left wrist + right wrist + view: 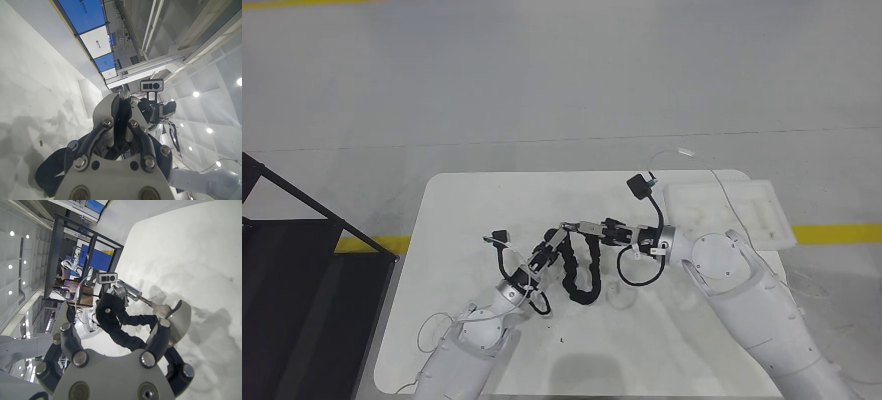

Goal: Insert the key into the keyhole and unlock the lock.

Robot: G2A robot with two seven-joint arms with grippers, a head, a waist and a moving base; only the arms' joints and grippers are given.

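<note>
Above the middle of the white table [467,215] my two grippers meet. My left gripper [553,244] [122,98] is shut on the shiny metal lock [573,228] [127,290]; a bit of the lock's metal [123,93] pokes out past its fingers. A silver key [157,308] sticks into the end of the lock's cylinder. My right gripper [596,229] [123,303] stands open, its fingers wide apart on either side of the key. The key's flat head rests against one pad [174,309]; the other finger [66,313] is far from it.
A shallow white tray [742,212] lies at the table's back right corner. A black frame and dark platform [302,285] stand off the table's left side. Black cable sleeves [582,282] hang under the grippers.
</note>
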